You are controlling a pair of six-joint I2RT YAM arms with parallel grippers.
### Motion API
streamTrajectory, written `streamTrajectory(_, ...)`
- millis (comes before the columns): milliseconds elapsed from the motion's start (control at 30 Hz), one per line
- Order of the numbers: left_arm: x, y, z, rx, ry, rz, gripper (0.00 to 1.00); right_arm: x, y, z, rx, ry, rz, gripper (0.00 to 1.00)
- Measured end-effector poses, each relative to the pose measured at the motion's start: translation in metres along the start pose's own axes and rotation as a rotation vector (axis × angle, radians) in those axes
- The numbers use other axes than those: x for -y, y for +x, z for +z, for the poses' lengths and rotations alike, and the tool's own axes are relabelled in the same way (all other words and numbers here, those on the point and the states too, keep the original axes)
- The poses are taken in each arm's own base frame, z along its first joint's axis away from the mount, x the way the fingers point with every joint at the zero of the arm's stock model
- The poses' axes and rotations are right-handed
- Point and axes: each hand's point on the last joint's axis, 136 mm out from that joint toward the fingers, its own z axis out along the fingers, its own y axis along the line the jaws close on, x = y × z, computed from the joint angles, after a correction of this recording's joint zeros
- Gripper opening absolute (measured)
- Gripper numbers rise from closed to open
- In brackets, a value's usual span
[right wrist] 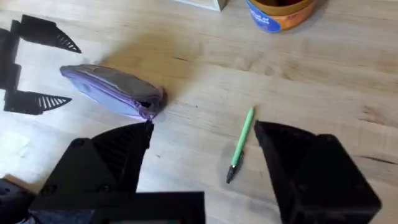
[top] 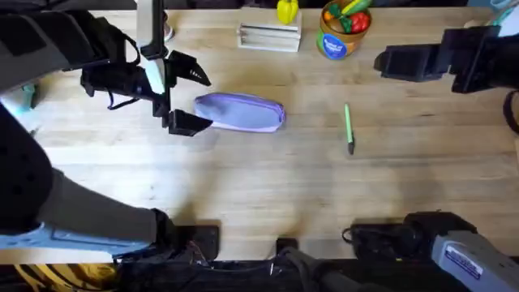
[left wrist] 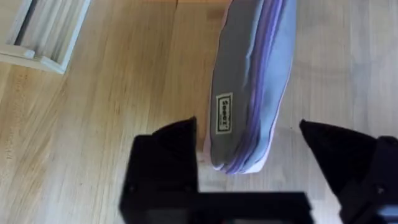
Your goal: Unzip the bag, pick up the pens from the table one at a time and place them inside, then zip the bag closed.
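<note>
The lavender bag [top: 241,111] lies zipped on the table [top: 268,186], left of centre. My left gripper [top: 188,99] is open at the bag's left end, one finger on each side of it without touching. In the left wrist view that end of the bag [left wrist: 249,81] sits between the black fingers [left wrist: 168,155]. A slim green pen [top: 349,127] lies to the right of the bag. My right gripper [top: 383,61] hovers open, high at the far right. Its wrist view looks down on the pen [right wrist: 241,143], the bag [right wrist: 112,90] and the left gripper [right wrist: 37,65].
Along the far edge stand a white slatted rack [top: 269,36], a yellow object [top: 287,10] and a can of colourful toy food [top: 345,28]. The arms' bases and cables line the near edge. Bare wood lies between bag and pen and in front of them.
</note>
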Motion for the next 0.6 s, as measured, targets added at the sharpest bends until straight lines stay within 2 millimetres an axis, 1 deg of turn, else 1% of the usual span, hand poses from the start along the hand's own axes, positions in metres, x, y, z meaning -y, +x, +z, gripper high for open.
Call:
streamTrajectory(33, 0.0001, -0.0004, 0.0000, 0.002, 0.000, -0.002, 0.909, 0.0000, -0.0002, 0.0000, 0.001, 0.000, 0.000, 0.997)
streamTrajectory(100, -0.0002, -0.0006, 0.0000, 0.003, -0.001, 0.001, 0.589, 0.0000, -0.0004, 0.0000, 0.001, 0.000, -0.001, 0.997)
streamTrajectory(133, -0.0001, -0.0007, 0.0000, 0.004, -0.001, 0.001, 0.454, 0.0000, -0.0004, 0.0000, 0.001, 0.000, -0.001, 0.997)
streamTrajectory(200, -0.0003, -0.0009, 0.0000, 0.006, -0.001, 0.002, 0.125, 0.0000, -0.0004, 0.0000, 0.002, 0.000, -0.001, 0.997)
streamTrajectory(233, -0.0004, -0.0010, 0.0001, 0.005, -0.002, 0.005, 0.065, 0.0000, -0.0004, 0.0000, 0.002, 0.000, -0.001, 0.997)
streamTrajectory(300, -0.0002, -0.0011, 0.0003, 0.005, -0.001, 0.007, 0.046, 0.0000, -0.0004, 0.0000, 0.002, 0.000, -0.001, 0.997)
streamTrajectory(400, -0.0002, -0.0011, 0.0003, 0.005, -0.001, 0.007, 0.044, -0.0001, -0.0005, 0.0000, 0.002, 0.000, 0.005, 0.997)
streamTrajectory(600, -0.0002, -0.0011, 0.0003, 0.005, -0.001, 0.007, 0.043, -0.0054, -0.0002, 0.0031, -0.009, -0.037, 0.092, 0.997)
